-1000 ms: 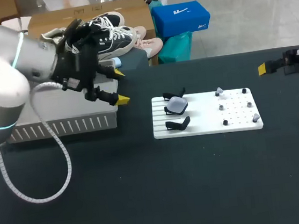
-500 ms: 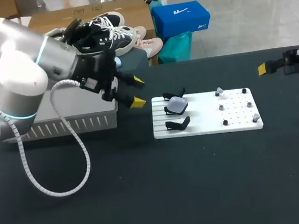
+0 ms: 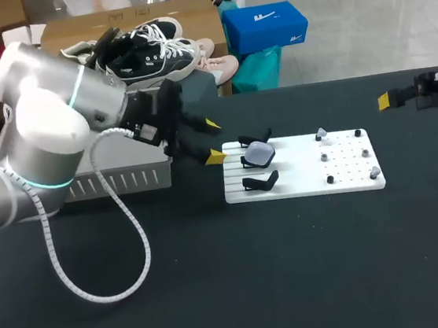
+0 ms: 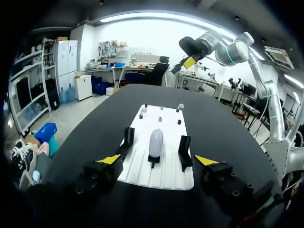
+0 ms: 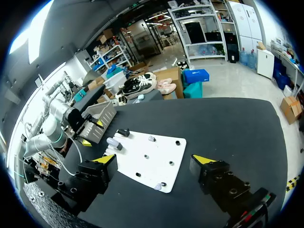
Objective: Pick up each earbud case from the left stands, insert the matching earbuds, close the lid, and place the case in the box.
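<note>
A pale grey earbud case sits on the middle of three black stands at the left end of a white board. Small earbuds rest on pegs at the board's right end. My left gripper hovers open just left of the stands, its fingers empty. In the left wrist view the case stands ahead of that gripper, centred between its fingers, with a stand on either side. My right gripper is open and empty, well back from the board, near the table's far right edge.
A grey ribbed box lies on the table behind my left arm, left of the board. The left arm's white cable loops over the dark tabletop.
My left arm has swung rightward from over the grey box to the board's left edge, its gripper staying open. The right arm has not moved.
</note>
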`<action>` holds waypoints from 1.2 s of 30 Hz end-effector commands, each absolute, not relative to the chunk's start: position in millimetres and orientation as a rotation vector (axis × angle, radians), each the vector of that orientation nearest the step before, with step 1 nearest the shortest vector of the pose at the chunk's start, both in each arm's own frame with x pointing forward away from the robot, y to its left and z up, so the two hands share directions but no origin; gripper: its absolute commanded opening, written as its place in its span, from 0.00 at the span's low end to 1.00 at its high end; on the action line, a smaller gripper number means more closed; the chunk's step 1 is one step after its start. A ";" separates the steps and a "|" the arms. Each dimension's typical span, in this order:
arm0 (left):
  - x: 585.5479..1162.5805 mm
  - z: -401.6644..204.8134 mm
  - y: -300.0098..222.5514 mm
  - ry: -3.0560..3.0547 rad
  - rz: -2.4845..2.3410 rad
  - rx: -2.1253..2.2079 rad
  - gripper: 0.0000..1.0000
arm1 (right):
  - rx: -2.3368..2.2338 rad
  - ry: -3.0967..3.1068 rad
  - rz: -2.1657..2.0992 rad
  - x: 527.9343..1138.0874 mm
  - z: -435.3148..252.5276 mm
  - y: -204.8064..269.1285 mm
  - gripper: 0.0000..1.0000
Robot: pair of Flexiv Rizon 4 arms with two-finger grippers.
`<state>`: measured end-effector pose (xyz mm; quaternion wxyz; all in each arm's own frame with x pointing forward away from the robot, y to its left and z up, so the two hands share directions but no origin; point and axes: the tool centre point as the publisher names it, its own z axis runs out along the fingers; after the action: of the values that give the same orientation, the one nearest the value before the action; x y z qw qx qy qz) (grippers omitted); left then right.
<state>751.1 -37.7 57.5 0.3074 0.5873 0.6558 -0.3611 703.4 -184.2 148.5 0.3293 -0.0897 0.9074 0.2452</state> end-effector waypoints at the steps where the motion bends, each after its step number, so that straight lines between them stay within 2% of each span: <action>1: 741.4 52.3 -42.7 1.737 -0.864 1.516 1.00 | -0.234 2.374 0.642 703.0 148.6 -184.5 1.00; 36: 763.0 18.9 -94.2 1.746 -0.876 1.550 1.00 | -0.234 2.374 0.642 703.0 148.6 -184.5 1.00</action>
<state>759.7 -91.8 21.7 0.3201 0.5881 0.6646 -0.3316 703.4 -184.2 148.4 0.3293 -0.0897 0.9074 0.2452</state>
